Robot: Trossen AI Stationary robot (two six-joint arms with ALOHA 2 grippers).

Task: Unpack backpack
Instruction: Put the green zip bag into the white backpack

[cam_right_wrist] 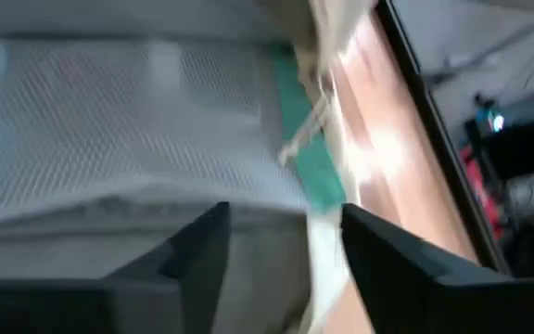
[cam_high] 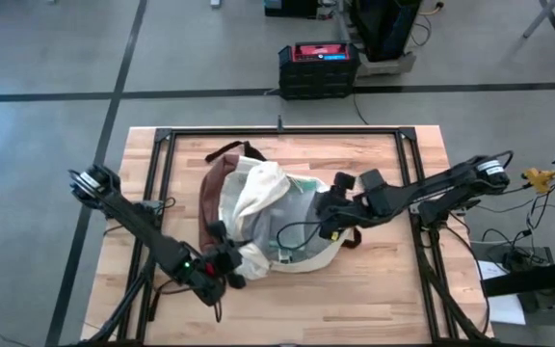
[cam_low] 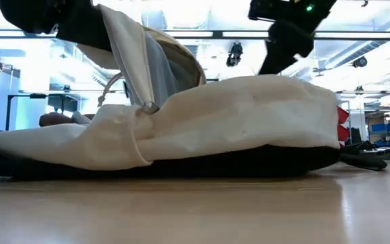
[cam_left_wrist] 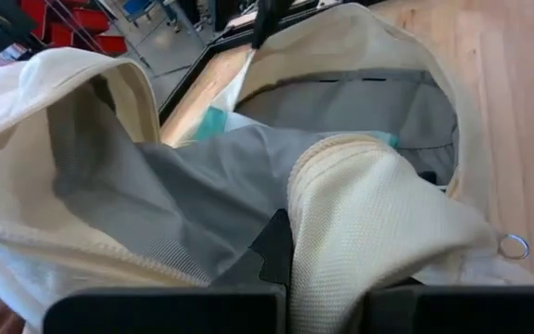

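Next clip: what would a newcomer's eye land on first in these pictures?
First, the big cream-white backpack lying flat mid-table, its flap pulled up to show the grey lining. The left gripper pinches the cream fabric at the bag's near edge, while the right gripper reaches in from the other side, fingers open, toward a teal-edged mesh pouch inside. Beyond the table's far edge, a black case with a red top stands on the floor.

Cream-white fabric backpack (cam_high: 258, 207) with reddish-brown leather-like base (cam_high: 214, 198) at left, grey lining (cam_left_wrist: 184, 186) inside. Teal-green edging (cam_right_wrist: 309, 139) beside pale mesh (cam_right_wrist: 128, 121). Pale wooden table (cam_high: 374, 299) under black metal frame (cam_high: 287, 132); black-and-red case (cam_high: 318, 67) beyond.
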